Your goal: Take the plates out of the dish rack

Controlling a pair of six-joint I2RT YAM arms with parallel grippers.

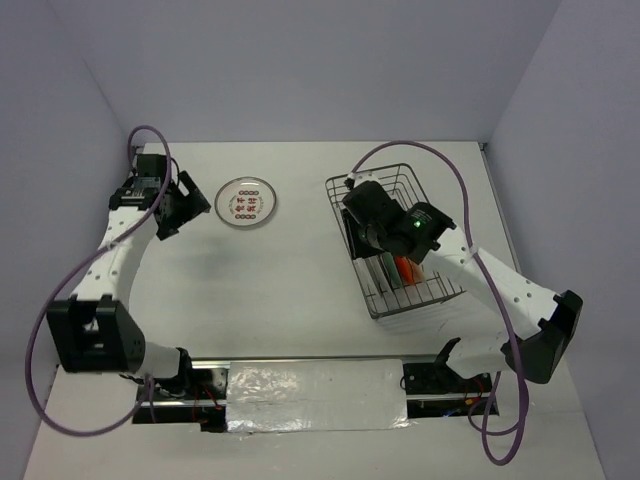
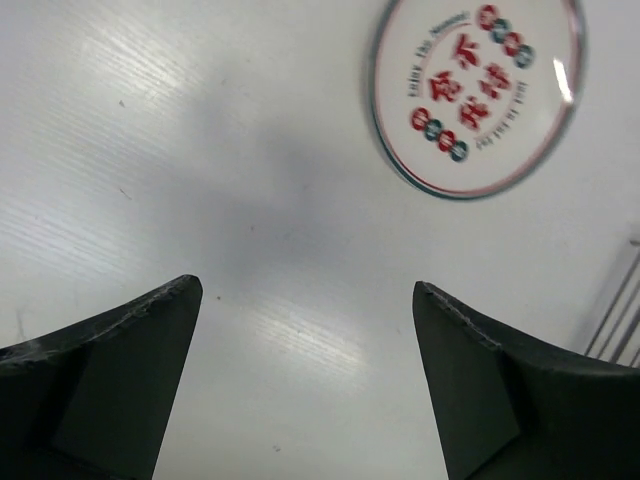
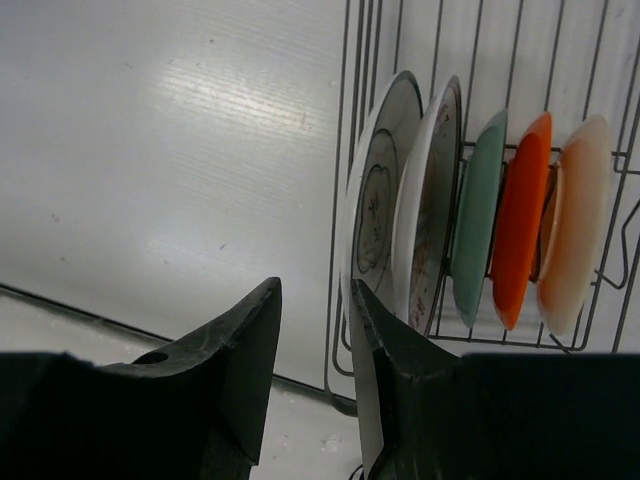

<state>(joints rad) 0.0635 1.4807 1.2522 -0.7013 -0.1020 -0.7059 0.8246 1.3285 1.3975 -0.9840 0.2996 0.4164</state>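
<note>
White desk (image 1: 300,290), wire dish rack (image 1: 390,172).
Wide-open left hand (image 2: 305,290) hovers; narrow-set right hand (image 3: 315,290) at the end plate (image 3: 375,210), grip unclear.

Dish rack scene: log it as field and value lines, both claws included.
left claw: open, empty, over the table
right claw: jaws narrowed at the dish rack's end, beside the nearest plate; grip unclear
plate on table: flat, white with red marks
plates in rack: five, upright on edge
</note>
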